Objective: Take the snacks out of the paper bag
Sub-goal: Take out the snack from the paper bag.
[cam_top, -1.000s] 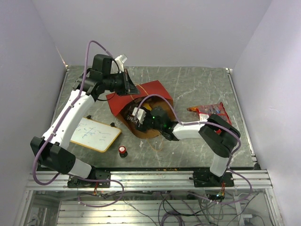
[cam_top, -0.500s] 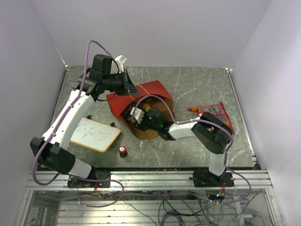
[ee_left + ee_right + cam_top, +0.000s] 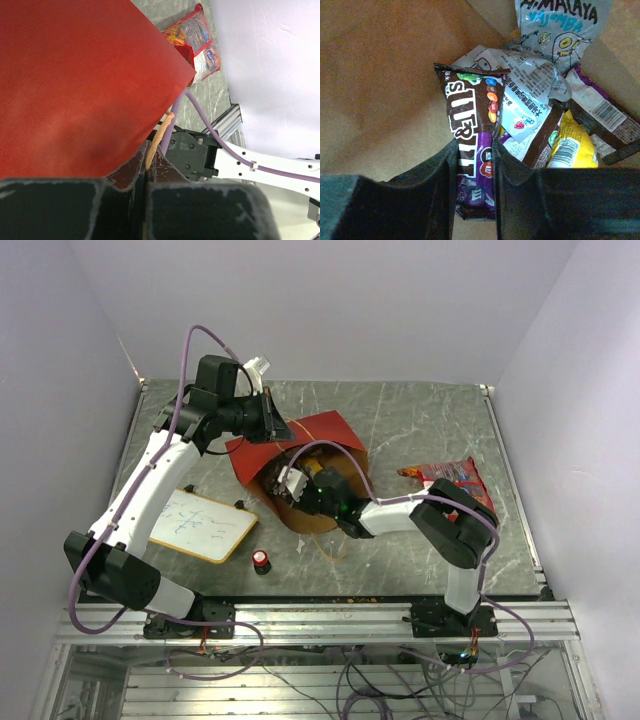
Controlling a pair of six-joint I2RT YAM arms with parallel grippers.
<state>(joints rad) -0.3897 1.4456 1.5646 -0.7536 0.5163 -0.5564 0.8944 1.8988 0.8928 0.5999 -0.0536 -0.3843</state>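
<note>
The paper bag (image 3: 322, 432), red outside and brown inside (image 3: 380, 70), lies on its side with its mouth toward the near edge. My left gripper (image 3: 146, 155) is shut on its string handle (image 3: 161, 135) at the bag's upper left (image 3: 275, 426). My right gripper (image 3: 474, 150) is inside the bag mouth (image 3: 289, 486), closing on a brown and purple M&M's packet (image 3: 470, 110). Beside it lie a silver-white packet (image 3: 530, 95), a yellow packet (image 3: 572, 145), a pale blue packet (image 3: 560, 30) and a brown barcode packet (image 3: 602, 117). The red chip bag (image 3: 450, 477) lies on the table to the right.
A wood-framed whiteboard (image 3: 203, 524) lies at the near left. A small red-topped black knob (image 3: 261, 560) stands near the front edge. The right forearm (image 3: 390, 515) crosses the table between the bag mouth and the chip bag. White walls close in the table.
My right gripper has partly closed inside the bag mouth. The left arm and the bag have stayed where they were.
</note>
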